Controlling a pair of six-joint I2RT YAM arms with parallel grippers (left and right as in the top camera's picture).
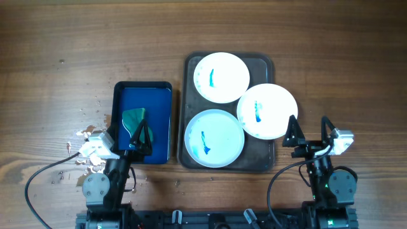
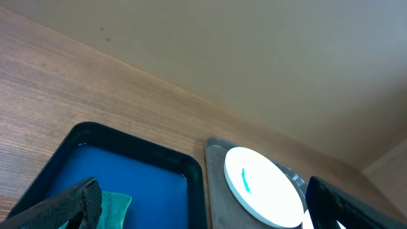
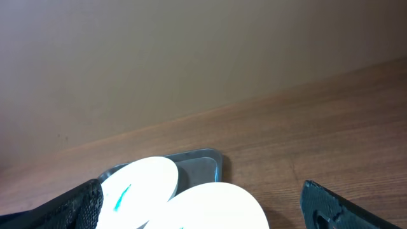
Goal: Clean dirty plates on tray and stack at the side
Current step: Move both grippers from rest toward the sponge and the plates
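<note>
Three white plates with blue-teal smears lie on the dark grey tray (image 1: 191, 70): one at the back (image 1: 221, 77), one at the right (image 1: 267, 111) hanging over the tray's right rim, one at the front left (image 1: 214, 138). My left gripper (image 1: 140, 136) is open and empty over the front of the blue tray. My right gripper (image 1: 310, 132) is open and empty, just right of the right plate. The left wrist view shows the back plate (image 2: 262, 187) on the tray (image 2: 215, 191). The right wrist view shows two plates (image 3: 143, 181) (image 3: 216, 207).
A deep-blue tray (image 1: 159, 108) with a green sponge (image 1: 133, 119) stands left of the grey tray; both show in the left wrist view (image 2: 146, 181) (image 2: 114, 205). Drops of water lie scattered on the wooden table (image 1: 63, 63) at the front left.
</note>
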